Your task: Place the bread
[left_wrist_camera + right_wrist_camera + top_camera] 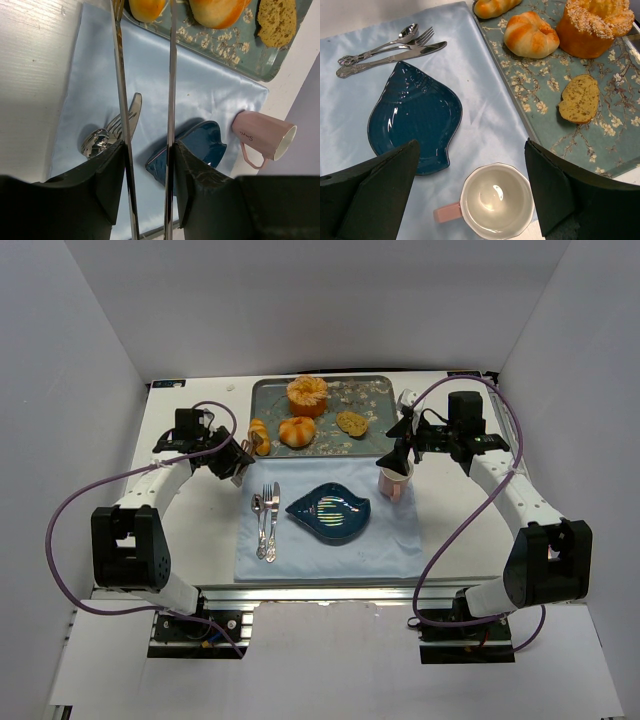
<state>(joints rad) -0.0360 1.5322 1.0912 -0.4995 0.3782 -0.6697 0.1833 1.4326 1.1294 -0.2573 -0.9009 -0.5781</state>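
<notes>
Several breads lie on the patterned tray (268,400): a long roll (260,435) (146,7) at its left edge, a round roll (297,431) (530,35), a tall sugared bun (307,395) and a brown slice (351,422) (580,99). My left gripper (240,458) (149,150) is shut on metal tongs (171,90). The two blades reach up to the long roll, one on each side of it. My right gripper (400,445) (471,150) hangs open over the pink mug (495,202), holding nothing.
A blue leaf-shaped plate (330,510) (412,115) sits on the pale blue cloth (330,555), with a spoon, fork and knife (266,520) (385,50) to its left. The mug (395,482) stands at the cloth's right back corner. White walls close in on three sides.
</notes>
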